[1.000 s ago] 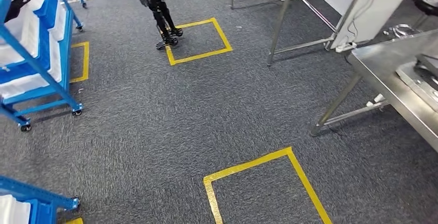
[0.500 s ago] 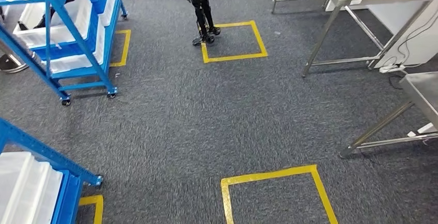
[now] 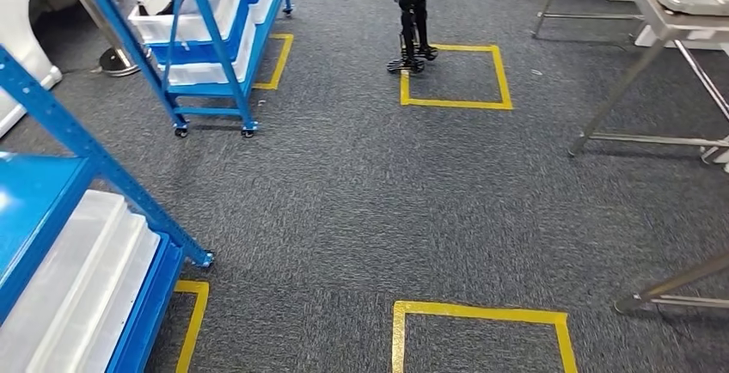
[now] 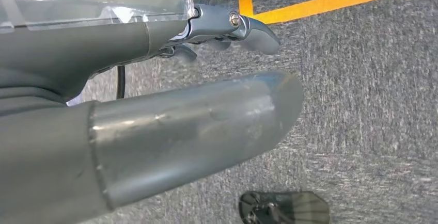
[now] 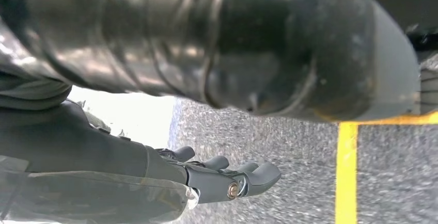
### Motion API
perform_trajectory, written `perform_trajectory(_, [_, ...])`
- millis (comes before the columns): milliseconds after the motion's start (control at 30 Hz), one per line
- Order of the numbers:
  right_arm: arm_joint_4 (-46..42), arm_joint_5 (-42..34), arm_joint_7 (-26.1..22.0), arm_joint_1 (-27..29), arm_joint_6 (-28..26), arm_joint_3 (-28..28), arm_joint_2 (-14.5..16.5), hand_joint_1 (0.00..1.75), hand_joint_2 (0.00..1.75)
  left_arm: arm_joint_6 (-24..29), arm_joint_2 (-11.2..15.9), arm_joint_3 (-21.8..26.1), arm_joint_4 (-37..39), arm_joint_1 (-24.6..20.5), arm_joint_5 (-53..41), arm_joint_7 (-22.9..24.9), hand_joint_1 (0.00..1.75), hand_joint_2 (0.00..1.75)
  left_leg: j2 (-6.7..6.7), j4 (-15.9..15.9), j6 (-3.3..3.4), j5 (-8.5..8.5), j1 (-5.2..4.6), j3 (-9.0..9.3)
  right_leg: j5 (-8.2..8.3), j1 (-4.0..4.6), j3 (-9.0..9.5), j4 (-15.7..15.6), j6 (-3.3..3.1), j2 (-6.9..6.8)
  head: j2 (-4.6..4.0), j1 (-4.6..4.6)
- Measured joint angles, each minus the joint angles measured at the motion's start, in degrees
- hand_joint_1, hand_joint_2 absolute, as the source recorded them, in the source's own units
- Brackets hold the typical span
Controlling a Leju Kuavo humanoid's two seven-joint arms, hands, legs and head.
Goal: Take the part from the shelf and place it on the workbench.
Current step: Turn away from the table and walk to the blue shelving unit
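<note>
Bright, even light; blurred wrist foregrounds

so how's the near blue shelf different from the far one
The near blue shelf is cut off by the picture's left edge and its clear bins lie low; the far blue shelf shows several tiers and its small wheels. A yellow floor mark lies beside each. Both have blue frames and hold pale bins on grey carpet.
</note>
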Motion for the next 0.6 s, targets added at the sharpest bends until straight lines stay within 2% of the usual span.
perform_trajectory(67, [0.0,0.0,0.0,-0.2,0.1,0.0,0.0,0.00,0.00,0.0,0.0,0.0,0.0,0.2,0.0,0.0,0.00,0.00,-0.67,-0.4,0.68,-0.08,-0.27,-0.15,-0.13,0.06,0.25,0.0,0.59,-0.72,0.00,0.03])
perform_trajectory(100, [0.0,0.1,0.0,-0.3,0.3,0.0,0.0,0.00,0.00,0.0,0.0,0.1,0.0,0.3,0.0,0.0,0.00,0.00,-1.16,-0.6,1.04,0.02,-0.23,-0.13,-0.36,-0.08,0.37,0.2,0.93,-0.42,0.00,0.02])
perform_trajectory(167, [0.0,0.2,0.0,-0.4,0.7,0.0,0.0,0.00,0.00,0.0,0.0,0.2,0.0,0.3,0.0,0.0,0.00,0.00,-2.21,-1.0,1.84,0.30,-0.03,0.02,-2.30,-0.39,-0.54,2.6,1.42,2.20,0.00,0.05])
perform_trajectory(200, [0.0,0.2,0.0,-0.3,0.8,0.0,-0.1,0.00,0.00,0.0,0.0,0.2,0.0,0.2,0.0,0.0,0.00,0.00,-2.75,-1.1,2.14,0.42,0.02,0.09,-4.12,-0.51,-1.94,5.6,1.54,3.93,0.00,0.05])
perform_trajectory(233, [0.0,0.2,0.0,-0.2,0.8,0.0,-0.1,0.00,0.00,0.0,0.0,0.2,0.0,0.1,0.0,0.1,0.00,0.00,-3.35,-1.1,2.35,0.46,-0.05,0.02,-6.06,-0.51,-3.89,9.4,1.53,5.10,0.00,0.07])
perform_trajectory(267, [0.0,0.3,0.0,-0.1,0.9,0.0,-0.1,0.00,0.00,0.1,0.0,0.2,0.0,0.0,0.0,0.1,0.00,0.00,-4.01,-1.1,2.46,0.49,-0.15,-0.04,-7.59,-0.50,-5.91,13.3,1.51,5.58,0.00,0.08])
perform_trajectory(300, [0.0,0.3,0.0,0.0,0.9,0.0,-0.1,0.00,0.00,0.2,0.0,0.2,0.0,-0.1,-0.1,0.3,0.00,0.00,-4.80,-1.1,2.52,0.50,-0.25,-0.03,-8.10,-0.49,-7.44,16.1,1.47,5.74,0.00,0.07])
perform_trajectory(333, [0.0,0.4,0.0,0.1,0.9,-0.1,-0.2,0.00,0.00,0.3,-0.1,0.3,0.0,-0.1,-0.2,0.4,0.00,0.00,-5.67,-1.0,2.53,0.51,-0.33,0.03,-7.28,-0.49,-8.00,16.6,1.37,5.84,0.00,0.08])
perform_trajectory(367, [0.0,0.4,0.0,0.2,1.0,-0.1,-0.2,0.00,0.00,0.4,-0.1,0.3,0.0,-0.1,-0.3,0.6,0.00,0.00,-6.60,-1.0,2.52,0.50,-0.37,0.12,-5.35,-0.49,-7.49,14.8,1.20,6.08,0.00,0.08])
perform_trajectory(400, [0.0,0.4,0.0,0.2,1.1,-0.1,-0.3,0.00,0.00,0.4,-0.1,0.3,0.0,0.0,-0.4,0.7,0.00,0.00,-7.52,-0.9,2.46,0.46,-0.38,0.23,-2.76,-0.49,-6.11,11.2,0.96,6.74,0.00,0.08])
perform_trajectory(433, [0.0,0.4,0.0,0.3,1.2,-0.1,-0.3,0.00,0.00,0.5,-0.3,0.3,0.0,-0.1,-0.5,0.7,0.00,0.00,-8.33,-0.8,2.36,0.42,-0.40,0.24,-0.71,-0.51,-4.54,7.3,0.69,8.22,0.00,0.07])
perform_trajectory(467, [0.0,0.4,0.0,0.4,1.3,-0.2,-0.3,0.00,0.00,0.6,-0.4,0.3,0.0,-0.1,-0.6,0.8,0.00,0.00,-9.08,-0.6,2.19,0.39,-0.40,0.12,0.63,-0.53,-3.33,4.1,0.51,9.59,0.00,0.07])
perform_trajectory(500, [0.0,0.5,-0.1,0.4,1.5,-0.2,-0.4,0.00,0.00,0.8,-0.5,0.3,0.0,-0.2,-0.6,0.8,0.00,0.00,-9.72,-0.5,1.93,0.43,-0.33,-0.13,1.21,-0.49,-2.65,2.2,0.38,10.61,0.00,0.07])
perform_trajectory(533, [0.0,0.5,-0.1,0.4,1.7,-0.2,-0.4,0.00,0.00,0.9,-0.5,0.3,0.0,-0.2,-0.7,0.8,0.00,0.00,-10.37,-0.5,1.60,0.54,-0.21,-0.42,1.11,-0.39,-2.48,1.6,0.29,11.05,0.00,0.08])
perform_trajectory(567, [0.0,0.5,-0.2,0.3,1.8,-0.3,-0.4,0.00,0.00,1.0,-0.6,0.3,0.0,-0.2,-0.7,0.8,0.00,0.00,-11.09,-0.5,1.21,0.69,-0.07,-0.70,1.23,-0.28,-2.46,1.3,0.19,10.48,0.00,0.09])
perform_trajectory(600, [0.0,0.5,-0.2,0.2,1.8,-0.3,-0.4,0.00,0.00,1.0,-0.6,0.3,0.0,-0.1,-0.7,0.8,0.00,0.00,-11.26,-0.5,0.79,0.75,0.04,-0.90,1.41,-0.35,-2.31,1.1,-0.10,9.70,0.00,0.08])
